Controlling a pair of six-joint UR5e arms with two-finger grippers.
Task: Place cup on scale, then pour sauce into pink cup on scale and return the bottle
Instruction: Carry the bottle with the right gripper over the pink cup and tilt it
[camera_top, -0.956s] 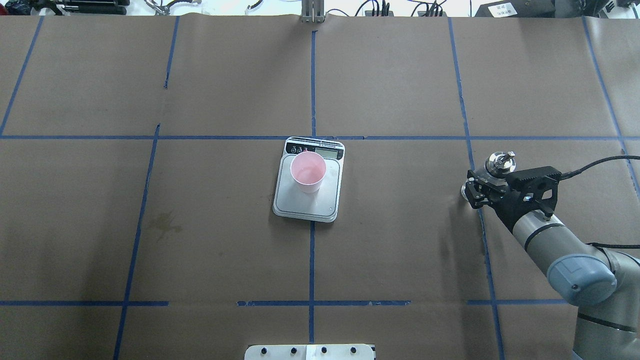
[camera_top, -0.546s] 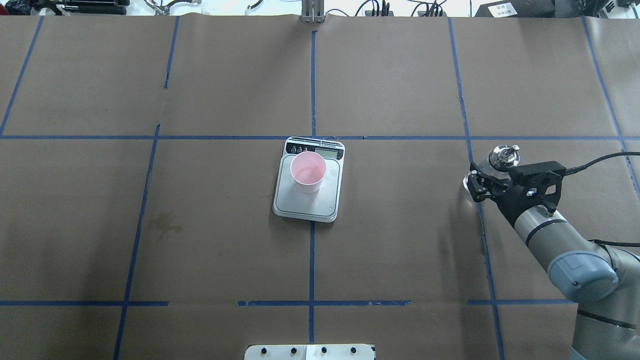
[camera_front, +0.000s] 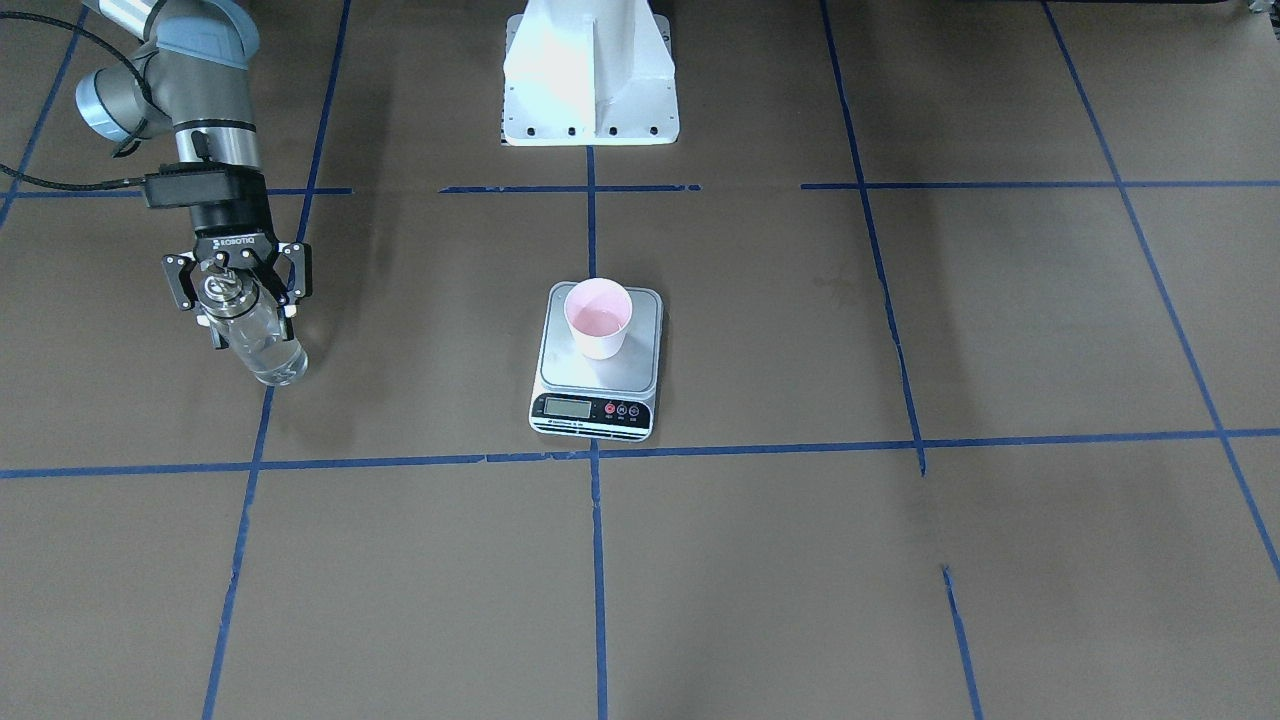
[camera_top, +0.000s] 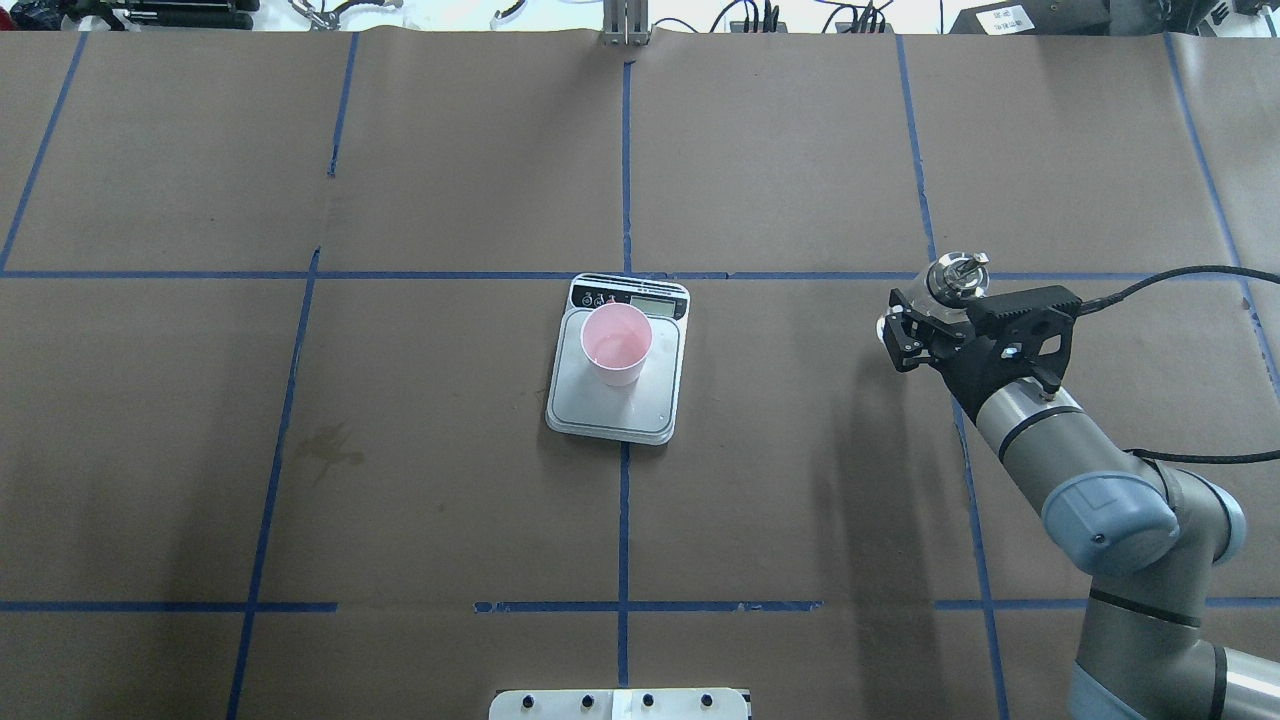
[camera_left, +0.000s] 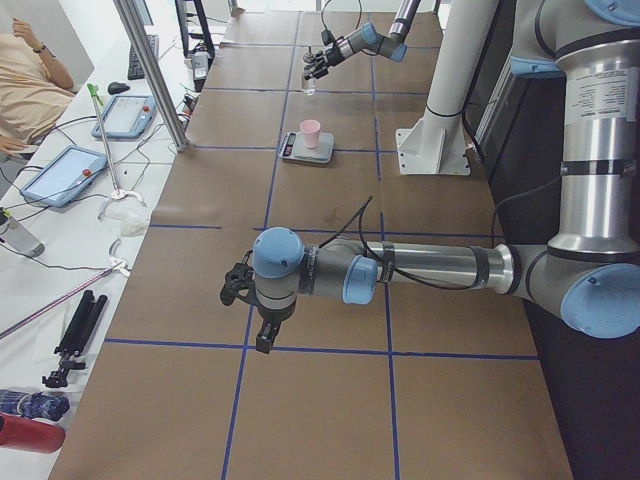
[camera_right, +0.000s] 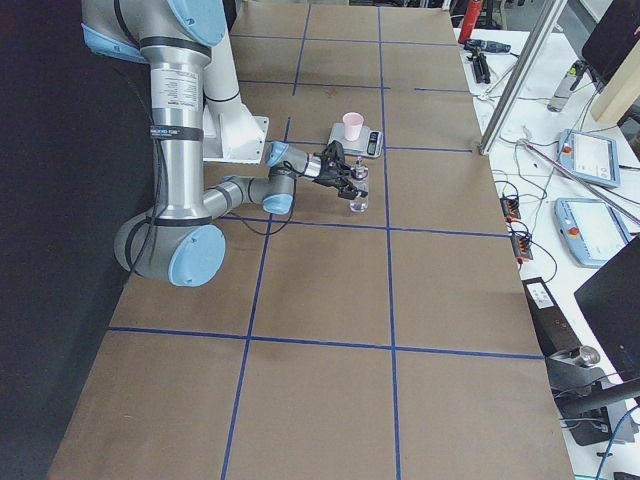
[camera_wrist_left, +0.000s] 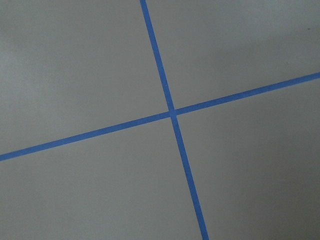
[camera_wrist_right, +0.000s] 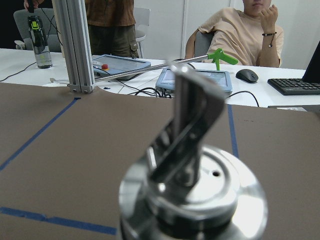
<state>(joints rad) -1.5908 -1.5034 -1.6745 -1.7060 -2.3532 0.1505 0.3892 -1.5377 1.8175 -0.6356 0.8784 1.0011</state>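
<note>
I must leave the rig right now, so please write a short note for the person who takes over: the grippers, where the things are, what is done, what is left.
Right gripper: shut on the bottle, about upright, clear sauce inside, well off to the robot's right of the scale.
Left gripper: far from the scale; open.
Cup: upright on the scale.
Done: cup placed.
Unclear: whether the cup already holds sauce; check it.
Left: pour if needed, then set the bottle down and release.
</note>
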